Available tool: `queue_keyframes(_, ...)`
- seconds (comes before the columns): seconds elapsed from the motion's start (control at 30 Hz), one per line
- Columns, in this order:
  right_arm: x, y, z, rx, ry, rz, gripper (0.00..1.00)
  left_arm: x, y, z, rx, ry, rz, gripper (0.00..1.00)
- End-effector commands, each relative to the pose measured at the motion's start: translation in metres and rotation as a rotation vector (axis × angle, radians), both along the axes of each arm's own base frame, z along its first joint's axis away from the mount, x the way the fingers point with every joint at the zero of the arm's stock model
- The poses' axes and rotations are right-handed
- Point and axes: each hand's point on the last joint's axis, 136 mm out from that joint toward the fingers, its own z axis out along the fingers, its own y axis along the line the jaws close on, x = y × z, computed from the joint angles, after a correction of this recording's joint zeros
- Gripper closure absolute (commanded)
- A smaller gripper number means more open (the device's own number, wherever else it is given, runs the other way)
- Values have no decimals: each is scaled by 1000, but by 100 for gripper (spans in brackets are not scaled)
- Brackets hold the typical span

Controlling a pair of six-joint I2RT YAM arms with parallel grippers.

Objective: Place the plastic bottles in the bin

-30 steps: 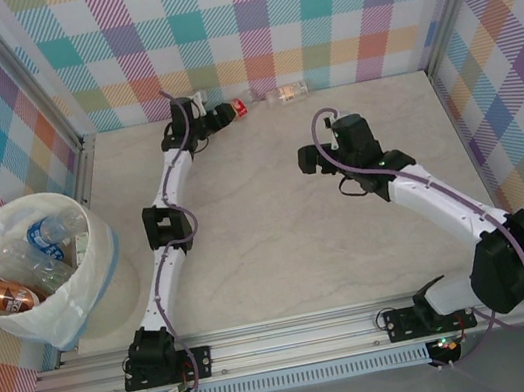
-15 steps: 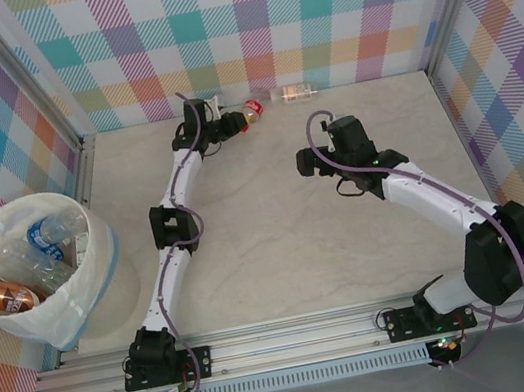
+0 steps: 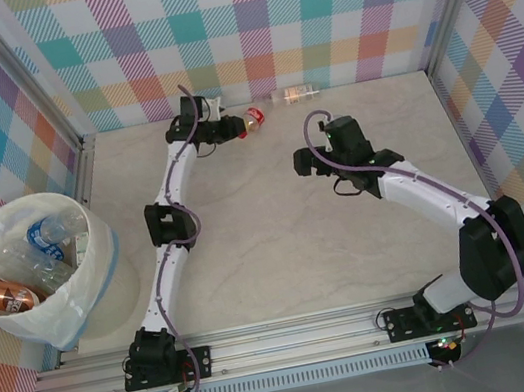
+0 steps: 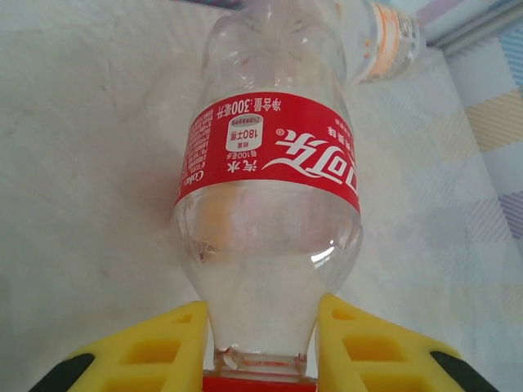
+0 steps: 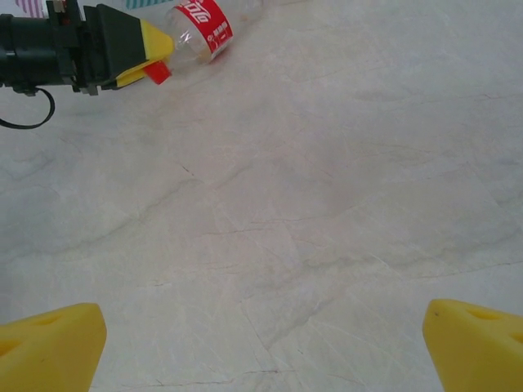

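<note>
Red-labelled bottle (image 4: 270, 163) was pinched at its neck between the yellow fingers (image 4: 155, 347) of the left gripper (image 4: 263, 327), at the 12 o'clock edge of the table (image 3: 282, 253). An orange-labelled bottle (image 3: 293, 94) was seen lying at about 1 o'clock from it, against the checked wall (image 3: 311, 15). The right gripper (image 5: 261, 335) was held spread wide over bare table. The bin (image 3: 102, 270), with several bottles (image 3: 45, 234) inside, was placed at 8 o'clock.

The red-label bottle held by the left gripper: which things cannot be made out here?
Red-label bottle: its cap is mostly cut off by the bottom edge, left wrist view.
Second bottle: mostly hidden behind the first; label blurred.
Bin: bottles inside overlap, too small to count, top view.
</note>
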Motion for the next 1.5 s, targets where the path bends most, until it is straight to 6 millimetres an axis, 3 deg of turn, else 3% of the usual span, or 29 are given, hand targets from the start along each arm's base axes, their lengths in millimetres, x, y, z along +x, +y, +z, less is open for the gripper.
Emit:
queue_keyframes(0.0, 6, 7, 19, 72, -54, -11, 0, -41, -2, 70, 84, -20, -76, 95)
queue_keyframes(0.33, 5, -4, 13, 148, -37, -107, 0, -109, 22, 199, 185, -75, -43, 100)
queue_keyframes(0.67, -20, -18, 16, 169, -43, -122, 0, -187, 38, 311, 229, -208, 4, 100)
queue_keyframes(0.8, -26, -24, 13, 173, -51, -136, 0, -209, 61, 347, 282, -284, 82, 99)
queue_keyframes(0.93, -26, -24, 12, 183, -57, -135, 0, -230, 105, 381, 399, -438, 250, 96)
queue_keyframes(1.13, -17, -16, 7, 201, -48, -125, 0, -284, 178, 413, 575, -465, 517, 96)
queue_keyframes(1.3, -8, -3, 7, 246, -30, -100, 0, -336, 250, 421, 706, -492, 833, 93)
queue_keyframes(1.47, -5, 5, 10, 261, -12, -72, 0, -385, 306, 401, 826, -433, 1085, 100)
